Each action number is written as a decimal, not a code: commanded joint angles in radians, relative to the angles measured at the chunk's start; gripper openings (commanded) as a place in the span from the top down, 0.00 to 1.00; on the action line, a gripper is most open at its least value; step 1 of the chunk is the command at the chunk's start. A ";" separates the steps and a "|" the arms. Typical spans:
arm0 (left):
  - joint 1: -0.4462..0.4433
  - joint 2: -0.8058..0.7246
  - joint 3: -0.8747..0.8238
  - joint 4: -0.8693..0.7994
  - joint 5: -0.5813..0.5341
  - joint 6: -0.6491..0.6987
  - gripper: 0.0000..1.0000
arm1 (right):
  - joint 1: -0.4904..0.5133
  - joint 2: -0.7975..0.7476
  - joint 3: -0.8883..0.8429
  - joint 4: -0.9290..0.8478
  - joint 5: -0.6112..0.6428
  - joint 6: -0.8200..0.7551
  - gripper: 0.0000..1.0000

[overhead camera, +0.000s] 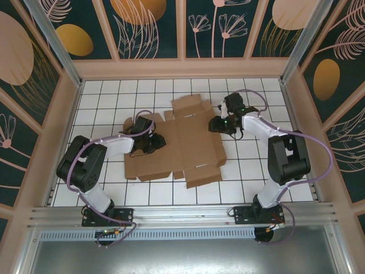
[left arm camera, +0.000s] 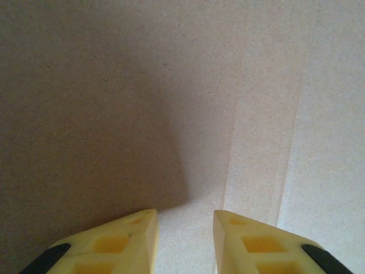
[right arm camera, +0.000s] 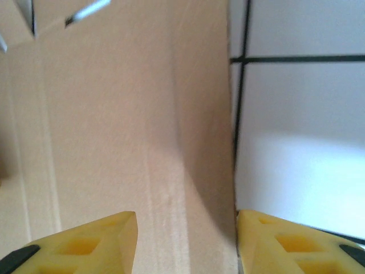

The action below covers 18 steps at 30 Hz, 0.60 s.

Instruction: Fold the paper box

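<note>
1 paper box [overhead camera: 191,142]: brown cardboard blank, lying flat, flaps spread.

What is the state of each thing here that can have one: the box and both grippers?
paper box: unfolded, lying flat on the tiled table.
left gripper: open a little, empty, over the cardboard.
right gripper: open wider, empty, over the box's edge.

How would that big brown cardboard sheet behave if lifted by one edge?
The paper box is probably light, since it is one thin sheet lying flat. It would likely bend along its creases rather than stay rigid. Pushed, it might slide over the smooth tiled table.
</note>
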 commanded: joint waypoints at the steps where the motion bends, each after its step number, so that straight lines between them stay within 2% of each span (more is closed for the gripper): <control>1: 0.011 0.011 -0.013 -0.002 -0.037 0.009 0.69 | -0.033 0.017 -0.034 0.063 -0.001 0.008 0.53; 5: 0.014 0.009 -0.013 -0.004 -0.036 0.015 0.69 | -0.032 0.057 -0.045 0.069 -0.019 0.005 0.57; 9: 0.014 0.006 -0.024 0.002 -0.041 0.011 0.69 | -0.038 0.051 -0.088 0.097 0.030 0.009 0.54; 15: 0.014 0.003 -0.030 0.011 -0.037 0.013 0.69 | -0.038 0.046 -0.151 0.142 -0.076 0.015 0.55; 18: 0.014 0.012 -0.027 0.019 -0.019 0.011 0.69 | -0.034 0.039 -0.180 0.176 -0.117 0.020 0.60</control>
